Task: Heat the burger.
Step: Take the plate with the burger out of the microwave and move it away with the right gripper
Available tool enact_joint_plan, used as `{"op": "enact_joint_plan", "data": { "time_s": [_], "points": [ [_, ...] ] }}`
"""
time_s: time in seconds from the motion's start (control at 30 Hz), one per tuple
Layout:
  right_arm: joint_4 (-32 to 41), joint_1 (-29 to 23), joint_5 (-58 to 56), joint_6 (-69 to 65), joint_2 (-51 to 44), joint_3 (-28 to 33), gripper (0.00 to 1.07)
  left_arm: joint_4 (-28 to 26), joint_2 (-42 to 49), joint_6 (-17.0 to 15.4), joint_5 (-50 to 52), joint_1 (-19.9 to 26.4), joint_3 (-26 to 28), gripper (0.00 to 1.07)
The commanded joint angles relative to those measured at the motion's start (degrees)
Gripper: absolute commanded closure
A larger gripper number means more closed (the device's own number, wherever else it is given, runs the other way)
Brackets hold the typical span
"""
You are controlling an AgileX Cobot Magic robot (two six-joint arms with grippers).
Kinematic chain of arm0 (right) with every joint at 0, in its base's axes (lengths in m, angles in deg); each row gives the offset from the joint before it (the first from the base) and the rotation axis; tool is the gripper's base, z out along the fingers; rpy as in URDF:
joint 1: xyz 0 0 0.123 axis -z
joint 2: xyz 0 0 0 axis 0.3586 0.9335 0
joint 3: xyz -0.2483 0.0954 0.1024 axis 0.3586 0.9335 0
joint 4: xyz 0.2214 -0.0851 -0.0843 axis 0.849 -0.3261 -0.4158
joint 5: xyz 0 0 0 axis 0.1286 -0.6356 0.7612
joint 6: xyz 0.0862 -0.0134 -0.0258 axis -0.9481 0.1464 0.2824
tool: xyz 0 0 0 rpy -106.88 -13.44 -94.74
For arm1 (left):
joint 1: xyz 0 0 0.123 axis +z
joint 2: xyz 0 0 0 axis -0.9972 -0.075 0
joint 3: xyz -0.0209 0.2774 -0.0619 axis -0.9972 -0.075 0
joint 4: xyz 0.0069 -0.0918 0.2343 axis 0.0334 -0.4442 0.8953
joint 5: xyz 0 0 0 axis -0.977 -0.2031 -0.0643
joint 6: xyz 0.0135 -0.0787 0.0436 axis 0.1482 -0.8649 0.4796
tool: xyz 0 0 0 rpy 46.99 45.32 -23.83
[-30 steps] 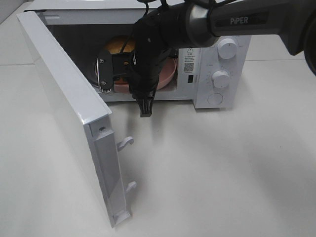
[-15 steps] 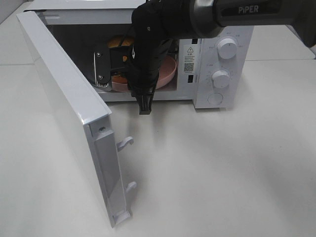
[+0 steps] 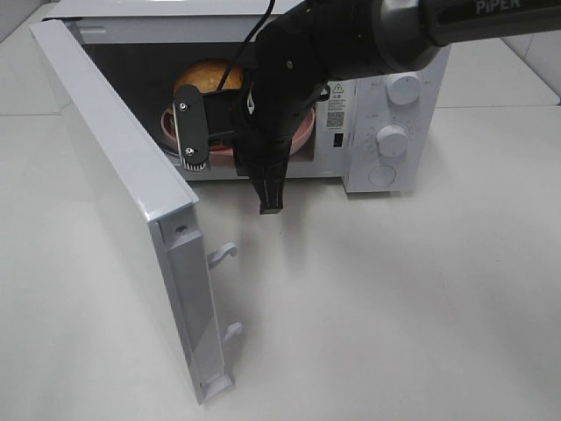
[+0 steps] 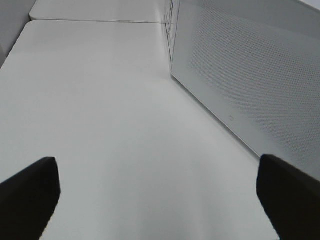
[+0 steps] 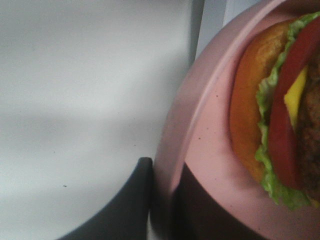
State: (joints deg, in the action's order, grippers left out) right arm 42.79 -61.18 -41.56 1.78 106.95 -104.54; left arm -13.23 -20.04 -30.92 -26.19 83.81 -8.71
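The burger [image 3: 209,75] lies on a pink plate [image 3: 303,132] inside the open microwave [image 3: 372,175], its golden bun showing above my right arm [image 3: 298,70]. In the right wrist view my right gripper [image 5: 162,200] is shut on the plate's rim [image 5: 200,100], one dark finger on each side of it. The burger [image 5: 280,110] sits close by with bun, lettuce, tomato and cheese in sight. My left gripper [image 4: 160,200] stands open over bare table with nothing between its fingertips [image 4: 30,195]. It does not show in the exterior view.
The microwave's door [image 3: 114,167] swings far out to the left, latch hooks [image 3: 223,254] toward the front. Two knobs [image 3: 403,88] sit on its right panel. In the left wrist view a dotted white panel [image 4: 250,75] stands close beside the left gripper.
My right arm has shifted slightly right and its forearm has risen, still holding the plate. More of the bun and the plate's left rim now show inside the microwave.
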Motion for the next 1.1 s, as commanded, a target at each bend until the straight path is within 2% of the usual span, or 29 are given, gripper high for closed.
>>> {"op": "enact_joint_plan", "data": {
  "time_s": [0.03, 0.43, 0.67, 1.1],
  "points": [
    [-0.52, 0.34, 3.67, 2.41, -2.75, 0.97, 1.07, -0.11, 0.74, -0.29, 0.11, 0.23, -0.06, 0.07],
    [4.35, 0.34, 4.47, 11.52, -6.82, 4.93, 1.07, -0.11, 0.74, -0.29, 0.11, 0.23, -0.06, 0.07],
    [4.35, 0.52, 4.81, 13.12, -8.71, 6.99, 1.07, -0.11, 0.74, -0.29, 0.11, 0.23, -0.06, 0.07],
    [7.96, 3.72, 11.63, 18.56, -15.30, 18.28, 1.06, -0.11, 0.74, -0.29, 0.11, 0.23, -0.06, 0.07]
  ]
}}
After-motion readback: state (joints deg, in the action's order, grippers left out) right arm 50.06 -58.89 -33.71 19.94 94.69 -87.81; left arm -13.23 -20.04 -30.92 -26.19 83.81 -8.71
